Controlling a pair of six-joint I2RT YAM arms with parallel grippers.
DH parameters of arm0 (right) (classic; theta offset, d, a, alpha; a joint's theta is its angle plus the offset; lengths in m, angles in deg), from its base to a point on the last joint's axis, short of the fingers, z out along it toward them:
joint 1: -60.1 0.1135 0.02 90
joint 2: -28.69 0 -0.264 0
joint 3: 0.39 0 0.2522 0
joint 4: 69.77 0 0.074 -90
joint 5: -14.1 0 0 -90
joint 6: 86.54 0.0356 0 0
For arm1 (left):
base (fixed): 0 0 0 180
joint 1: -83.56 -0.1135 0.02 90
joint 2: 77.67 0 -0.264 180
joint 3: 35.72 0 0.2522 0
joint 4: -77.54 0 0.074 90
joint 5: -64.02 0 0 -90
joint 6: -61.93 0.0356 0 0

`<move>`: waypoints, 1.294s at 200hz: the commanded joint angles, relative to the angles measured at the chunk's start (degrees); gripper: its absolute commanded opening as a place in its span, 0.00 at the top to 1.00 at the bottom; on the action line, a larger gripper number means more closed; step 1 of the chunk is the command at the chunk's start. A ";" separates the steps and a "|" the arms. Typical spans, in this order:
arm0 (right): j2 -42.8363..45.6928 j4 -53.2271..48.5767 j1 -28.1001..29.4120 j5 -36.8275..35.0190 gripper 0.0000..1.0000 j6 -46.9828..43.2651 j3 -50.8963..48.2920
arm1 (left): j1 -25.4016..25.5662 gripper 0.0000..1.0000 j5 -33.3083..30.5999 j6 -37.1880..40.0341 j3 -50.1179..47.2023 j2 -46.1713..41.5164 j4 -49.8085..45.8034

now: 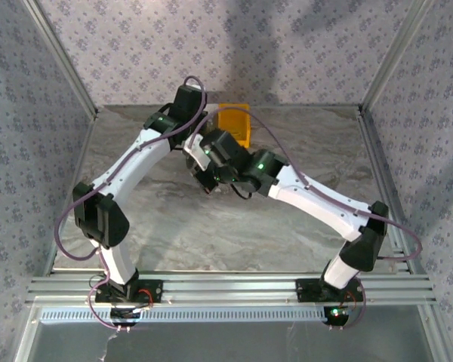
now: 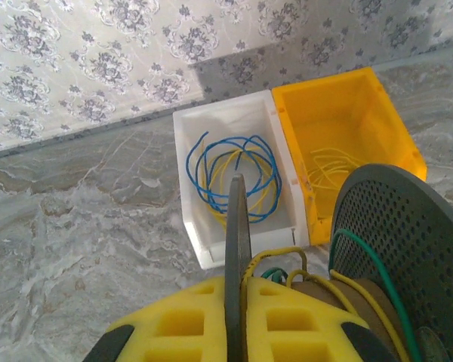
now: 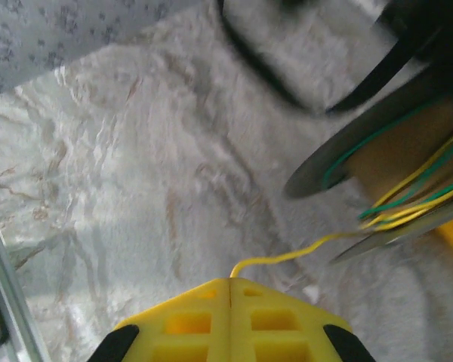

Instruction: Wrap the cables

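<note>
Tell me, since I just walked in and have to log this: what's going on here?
The two arms are winding wire onto a spool. The left gripper is clamped on one rim of the black spool. The right gripper pinches the thin yellow wire, which runs to the spool's core, where some turns are already wound. Just beyond sit a white bin holding blue and yellow loops, and a yellow bin.

Two arms in play: left arm (image 1: 128, 170), right arm (image 1: 317, 200). Two bins: white bin (image 2: 211, 253), yellow bin (image 2: 340, 113). One spool (image 2: 408, 234), one yellow wire (image 3: 287, 258) off it. Seemingly two coils in the white: blue coil (image 2: 195, 177), yellow coil (image 2: 220, 167).
</note>
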 commanded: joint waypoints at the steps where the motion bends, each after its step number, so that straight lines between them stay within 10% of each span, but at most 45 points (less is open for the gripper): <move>1: 3.54 -4.56 -1.10 -0.18 1.00 -7.57 9.03 | 0.42 1.00 -3.10 1.28 -3.21 -3.63 4.76; 115: -4.07 -0.11 -36.73 33.59 1.00 -3.91 19.76 | 7.40 1.00 14.09 17.36 -20.94 -22.55 -7.20; 193: -10.38 3.33 -47.54 51.26 1.00 2.01 11.15 | 9.51 1.00 19.32 27.33 -24.02 -35.18 -6.09; 259: -15.25 9.50 -51.35 72.16 1.00 5.59 2.99 | 9.48 1.00 36.70 31.94 -19.93 -37.57 -1.03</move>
